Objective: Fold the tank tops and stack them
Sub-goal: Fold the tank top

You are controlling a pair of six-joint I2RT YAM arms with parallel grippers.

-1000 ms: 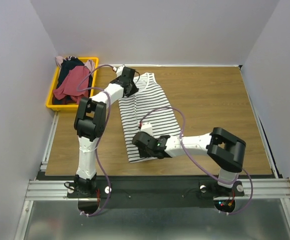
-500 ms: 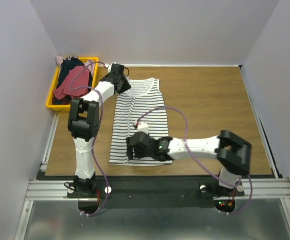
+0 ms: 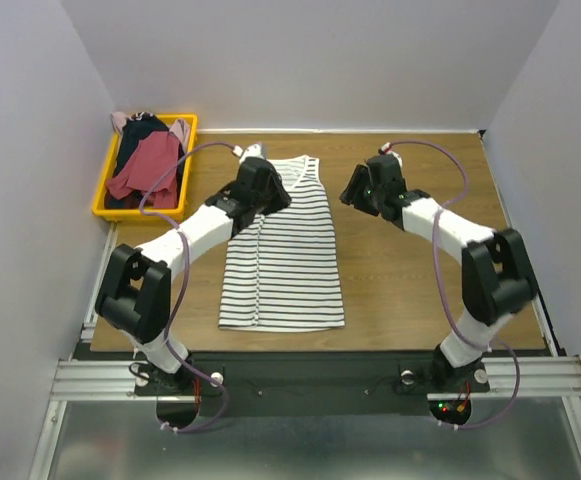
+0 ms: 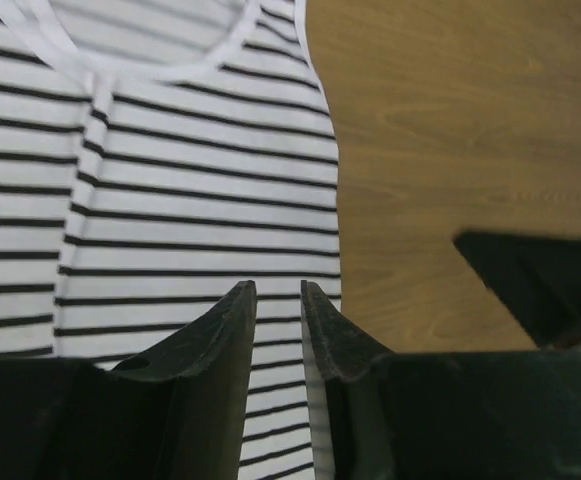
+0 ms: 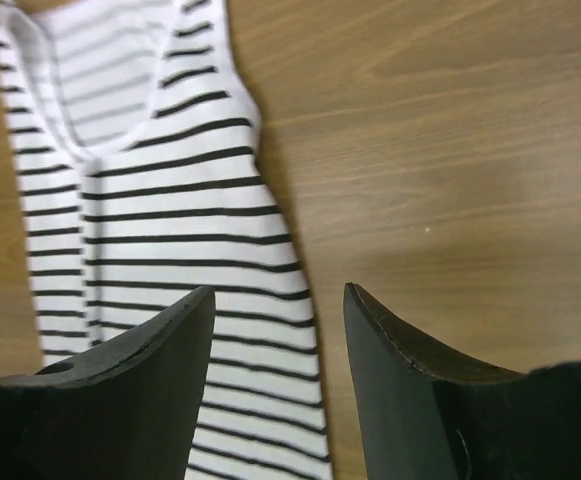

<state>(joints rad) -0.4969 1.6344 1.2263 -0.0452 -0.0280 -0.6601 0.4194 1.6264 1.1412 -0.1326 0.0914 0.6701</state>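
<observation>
Arms swung up beside the striped tank top (image 3: 282,250); left end effector (image 4: 278,290) and right end effector (image 5: 278,292) parted, empty; cloth looks limp, light, so pinch the right shoulder strap and right hem corner.

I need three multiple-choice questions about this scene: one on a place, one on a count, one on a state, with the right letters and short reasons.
1. Where is the yellow plastic bin of clothes?
A. far left of the wooden table
B. near right
C. centre
2. How many tank tops lie on the wood?
A. none
B. one
C. three
3. How does the white tank top with black stripes lie?
A. rolled up
B. folded in half
C. spread flat
Answers: 1 A, it stands by the left wall, far side. 2 B, only the striped one lies there. 3 C, straps and hem both show.
</observation>
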